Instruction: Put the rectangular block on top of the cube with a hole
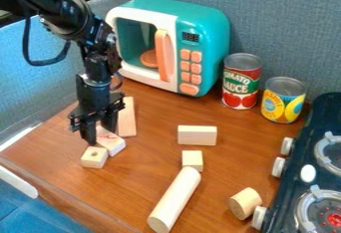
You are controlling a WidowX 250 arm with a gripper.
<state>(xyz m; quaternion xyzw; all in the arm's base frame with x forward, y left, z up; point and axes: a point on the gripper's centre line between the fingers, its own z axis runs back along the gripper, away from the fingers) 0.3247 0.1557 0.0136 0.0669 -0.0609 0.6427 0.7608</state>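
Gripper: fingers open, astride one end of rectangular block. Block: on table, close beside cube with hole. Likely faults: cube shoved by low sideways lift; block tipping from end-only grip.

- Brown wooden bench is lying bare between the pale holed wooden cube and long wooden cylinder
- Teal plastic toy microwave is blocking the rear
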